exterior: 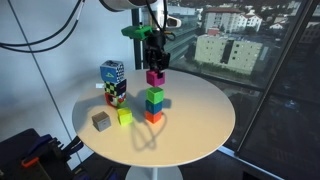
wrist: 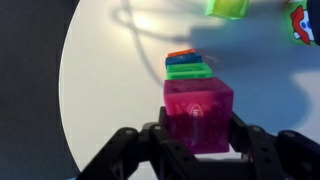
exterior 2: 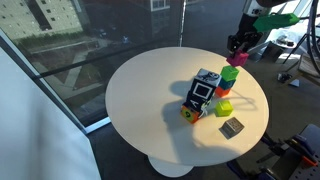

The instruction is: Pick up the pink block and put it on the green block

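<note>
Gripper: the gripper (wrist: 198, 142) hangs directly over the green block, and its dark fingers (wrist: 247, 146) are clamped on two opposite sides of the pink block.
Pink block: the pink block (wrist: 198, 108) is held in the jaws, squarely above the green block. In an exterior view (exterior: 155, 77) it sits very close over it. The two do not touch.
Green block: the green block (exterior: 155, 94) is the top cube of a short stack on the round white table (exterior: 200, 115). It shows in the wrist view too (wrist: 188, 71).
Blue-teal cube: the blue-teal cube (exterior: 154, 105) is right under the green block.
Red-orange cube: the red-orange cube (exterior: 153, 117) is at the bottom of the stack, two levels below the green block, on the tabletop.
Lime cube: the lime cube (exterior: 124, 116) is on the table, off to one side of the green block's stack and apart from it.
Grey cube: the grey cube (exterior: 101, 120) is just beyond the lime cube, farther from the green block.
Patterned box: the patterned box (exterior: 113, 82) stands upright on that same side of the green block, behind the lime cube.
</note>
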You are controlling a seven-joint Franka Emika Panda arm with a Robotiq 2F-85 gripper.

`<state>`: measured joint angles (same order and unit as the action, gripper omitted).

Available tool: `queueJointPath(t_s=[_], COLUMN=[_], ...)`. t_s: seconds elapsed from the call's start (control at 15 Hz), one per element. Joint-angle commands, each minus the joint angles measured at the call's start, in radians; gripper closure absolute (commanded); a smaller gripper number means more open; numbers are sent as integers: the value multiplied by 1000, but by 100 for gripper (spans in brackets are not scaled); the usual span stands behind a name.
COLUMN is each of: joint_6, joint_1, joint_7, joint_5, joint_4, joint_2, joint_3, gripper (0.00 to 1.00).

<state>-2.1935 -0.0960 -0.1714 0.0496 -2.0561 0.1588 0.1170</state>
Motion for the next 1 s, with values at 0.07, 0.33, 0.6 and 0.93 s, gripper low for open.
queueJointPath(t_s=[0.07,0.33,0.6,0.93], joint_6=[26,31,41,54], joint_1=[8,8,8,8], joint_7=[-29,-29,-27,-26], joint_5=[14,20,21,25], joint_4=[47,53,52,50], joint_2=[36,49,54,58], joint_3=[2,5,6,8], gripper=[70,70,70,70])
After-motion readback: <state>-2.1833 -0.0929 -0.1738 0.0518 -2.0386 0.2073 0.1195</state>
